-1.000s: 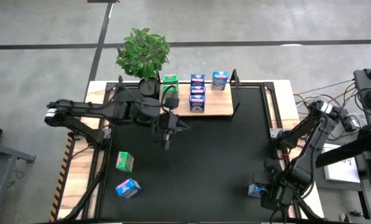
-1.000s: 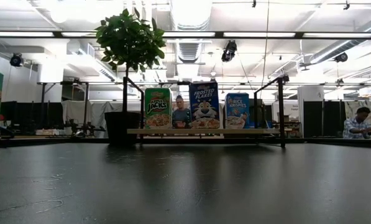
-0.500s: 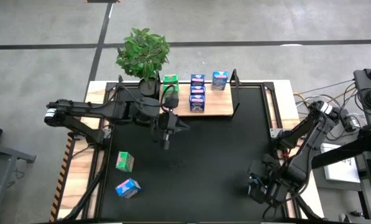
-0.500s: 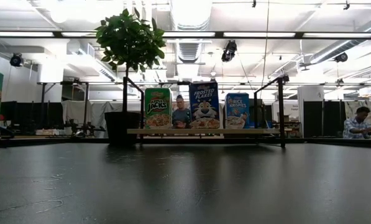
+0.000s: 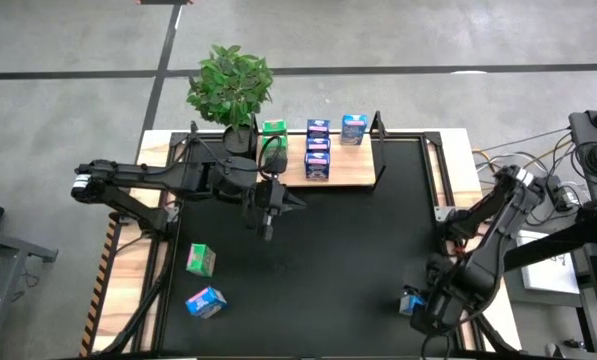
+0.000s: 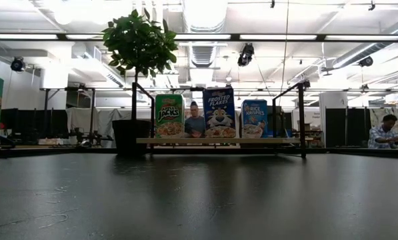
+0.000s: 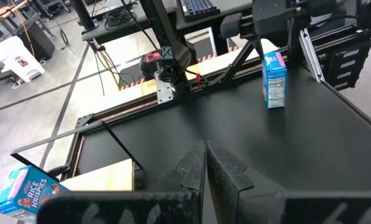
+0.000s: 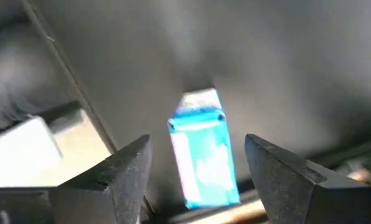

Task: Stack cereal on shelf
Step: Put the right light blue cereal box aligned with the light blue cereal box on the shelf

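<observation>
The shelf [image 5: 343,172] is a pale wood board at the mat's far edge, and several cereal cartons stand on it: a green one [image 5: 273,130] and blue ones [image 5: 318,148]. One blue carton [image 8: 204,155] stands upright on the mat near the right front corner [image 5: 410,300]. My right gripper [image 8: 197,144] hangs open above it, pointing down, with a finger on either side and a gap to each. My left gripper [image 7: 206,158] is shut and hovers over the mat's middle [image 5: 268,225], in front of the shelf.
A green carton [image 5: 200,260] and a blue one [image 5: 206,302] lie at the table's near left. A potted plant [image 5: 230,85] stands beside the shelf's left end. Black frame posts [image 6: 300,120] rise at the shelf's ends. The black mat [image 5: 338,260] lies bare between the arms.
My right gripper has shifted a little over the blue carton at the near right corner, swinging toward the table's left and back while its wrist turned. The carton has stayed in its place.
</observation>
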{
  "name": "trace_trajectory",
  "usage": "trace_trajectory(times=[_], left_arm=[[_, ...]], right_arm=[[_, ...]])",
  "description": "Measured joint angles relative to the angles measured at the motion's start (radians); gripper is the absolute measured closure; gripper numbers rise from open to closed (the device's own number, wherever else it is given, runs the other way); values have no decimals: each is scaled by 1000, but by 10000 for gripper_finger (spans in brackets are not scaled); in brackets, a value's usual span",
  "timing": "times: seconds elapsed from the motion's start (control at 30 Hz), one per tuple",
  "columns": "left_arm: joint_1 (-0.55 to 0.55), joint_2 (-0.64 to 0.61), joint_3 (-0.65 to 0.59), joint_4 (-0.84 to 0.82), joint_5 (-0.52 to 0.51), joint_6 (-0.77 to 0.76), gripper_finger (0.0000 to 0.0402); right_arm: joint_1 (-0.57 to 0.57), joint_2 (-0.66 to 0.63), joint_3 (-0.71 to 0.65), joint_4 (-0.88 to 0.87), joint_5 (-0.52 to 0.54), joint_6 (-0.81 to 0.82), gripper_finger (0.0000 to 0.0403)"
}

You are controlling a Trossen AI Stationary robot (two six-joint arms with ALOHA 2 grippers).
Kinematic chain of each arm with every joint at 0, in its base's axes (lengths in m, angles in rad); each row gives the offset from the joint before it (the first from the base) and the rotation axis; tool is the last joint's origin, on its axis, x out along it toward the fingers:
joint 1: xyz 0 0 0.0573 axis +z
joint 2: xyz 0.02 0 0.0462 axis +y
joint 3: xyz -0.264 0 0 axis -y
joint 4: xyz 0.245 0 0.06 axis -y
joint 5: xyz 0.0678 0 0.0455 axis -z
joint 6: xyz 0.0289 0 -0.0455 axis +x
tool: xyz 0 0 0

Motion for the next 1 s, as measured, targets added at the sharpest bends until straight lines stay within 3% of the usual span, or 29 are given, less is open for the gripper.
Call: trace_trajectory(times=[0.17, 0.5, 1.0], left_arm=[[0, 0, 0, 0, 0, -3, 402], [0, 0, 0, 17, -1, -8, 402], [0, 0, 0, 15, -1, -11, 402]], right_arm=[[22, 43, 16, -63, -59, -4, 168], [43, 65, -13, -53, -48, 67, 170], [43, 76, -18, 12, -21, -135, 170]])
